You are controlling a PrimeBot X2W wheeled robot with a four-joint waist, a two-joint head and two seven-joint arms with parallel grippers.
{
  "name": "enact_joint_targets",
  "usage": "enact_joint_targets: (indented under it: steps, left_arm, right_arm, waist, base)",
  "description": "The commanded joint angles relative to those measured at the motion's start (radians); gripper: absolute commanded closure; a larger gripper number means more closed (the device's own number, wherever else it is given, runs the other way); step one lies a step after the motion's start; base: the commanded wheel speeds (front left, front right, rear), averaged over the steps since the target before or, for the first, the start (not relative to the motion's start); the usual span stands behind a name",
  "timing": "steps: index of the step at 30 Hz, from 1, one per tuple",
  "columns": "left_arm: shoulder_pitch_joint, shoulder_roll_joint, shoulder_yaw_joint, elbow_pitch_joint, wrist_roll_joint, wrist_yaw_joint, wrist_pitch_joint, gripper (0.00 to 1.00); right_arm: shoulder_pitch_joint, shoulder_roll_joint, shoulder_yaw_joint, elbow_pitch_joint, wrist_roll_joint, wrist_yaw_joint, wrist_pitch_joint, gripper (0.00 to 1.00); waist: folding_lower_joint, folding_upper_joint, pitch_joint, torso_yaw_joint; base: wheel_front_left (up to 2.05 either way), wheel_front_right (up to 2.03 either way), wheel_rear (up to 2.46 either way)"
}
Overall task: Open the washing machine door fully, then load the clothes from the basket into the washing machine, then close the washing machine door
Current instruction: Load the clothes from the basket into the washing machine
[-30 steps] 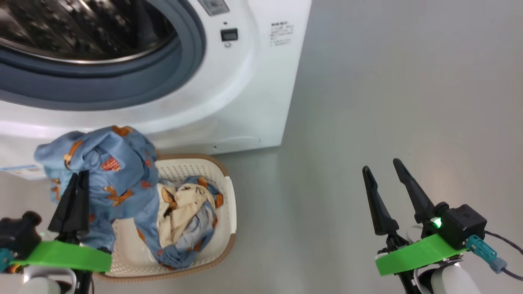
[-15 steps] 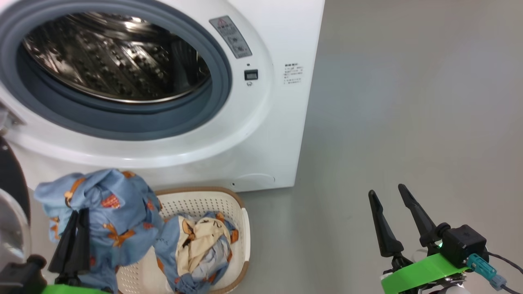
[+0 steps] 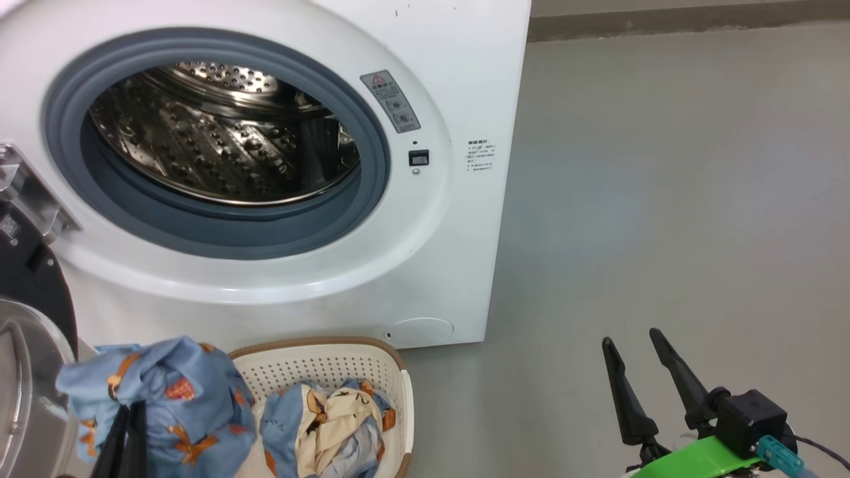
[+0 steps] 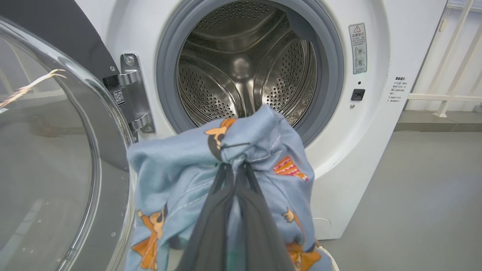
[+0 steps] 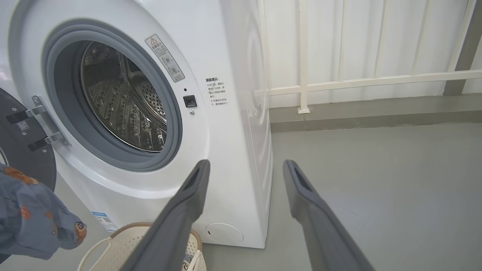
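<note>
Blue clothes (image 4: 180, 165) clamped in left claw (image 4: 235, 167), draped over it | right claw (image 3: 631, 337) spread apart

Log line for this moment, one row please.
washing machine door open | drum empty | left gripper shut on blue garment, held before drum | right gripper open, empty | other clothes in basket

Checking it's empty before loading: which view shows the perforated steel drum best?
Left wrist view: looks straight into the perforated steel drum, back wall visible. Head view sees it obliquely from above; right wrist view side-on.
</note>
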Motion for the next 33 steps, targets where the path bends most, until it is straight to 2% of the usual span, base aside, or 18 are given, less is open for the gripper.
enact_joint_targets:
  steps: [1, 11, 20, 27, 33]
  left_arm:
    - [-0.009, 0.006, 0.045, -0.030, 0.013, -0.003, -0.012, 1.00]
    - [0.009, -0.019, 0.051, -0.032, 0.016, -0.003, -0.012, 1.00]
    - [-0.073, -0.024, 0.048, -0.034, -0.016, -0.003, -0.012, 1.00]
    - [-0.216, 0.011, 0.042, -0.028, -0.049, -0.003, -0.012, 1.00]
    - [-0.358, 0.062, 0.027, -0.013, -0.064, -0.003, -0.012, 1.00]
  right_arm:
    - [-0.002, -0.003, 0.021, -0.024, -0.016, 0.006, -0.005, 0.00]
    - [0.003, -0.003, 0.017, -0.029, -0.019, 0.006, -0.005, 0.00]
    - [-0.006, -0.003, 0.025, -0.039, -0.006, 0.006, -0.005, 0.00]
    - [-0.030, -0.003, 0.039, -0.054, -0.007, 0.006, -0.005, 0.00]
    - [-0.051, -0.003, 0.052, -0.075, -0.004, 0.006, -0.005, 0.00]
  waist:
    - [0.0000, 0.0000, -0.008, 0.001]
    - [0.0000, 0.0000, -0.009, 0.006]
    - [0.0000, 0.0000, 0.037, -0.012]
    - [0.0000, 0.0000, 0.116, -0.040]
    - [0.0000, 0.0000, 0.192, -0.060]
  base:
    - [0.00, 0.00, 0.00]
    - [0.00, 0.00, 0.00]
    - [0.00, 0.00, 0.00]
    - [0.00, 0.00, 0.00]
    - [0.00, 0.00, 0.00]
